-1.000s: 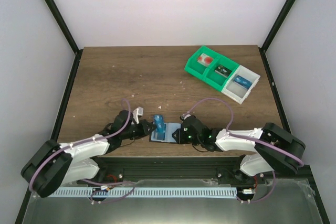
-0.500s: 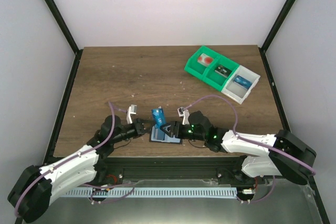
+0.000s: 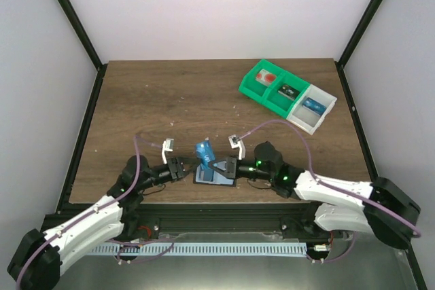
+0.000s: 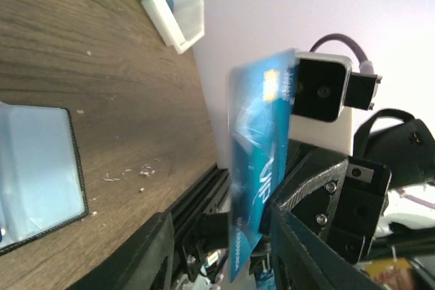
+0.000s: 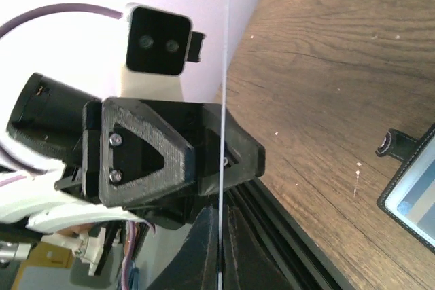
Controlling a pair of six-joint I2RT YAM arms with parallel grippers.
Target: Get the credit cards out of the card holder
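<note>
By the card holder (image 3: 213, 176), the right gripper (image 3: 217, 166) pinches a blue card (image 3: 203, 152), lettered VIP; left gripper (image 3: 177, 168) spread.

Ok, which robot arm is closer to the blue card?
The right one. The right gripper is shut on the blue card, gripping it from the card's right side. The left gripper is open and sits a little to the card's left, not touching it.

A blue card (image 4: 255, 168) fills the middle, before a wrist camera (image 4: 325, 93) (the other arm's); the holder (image 4: 37, 161) lies flat on the table (image 4: 102, 66).
</note>
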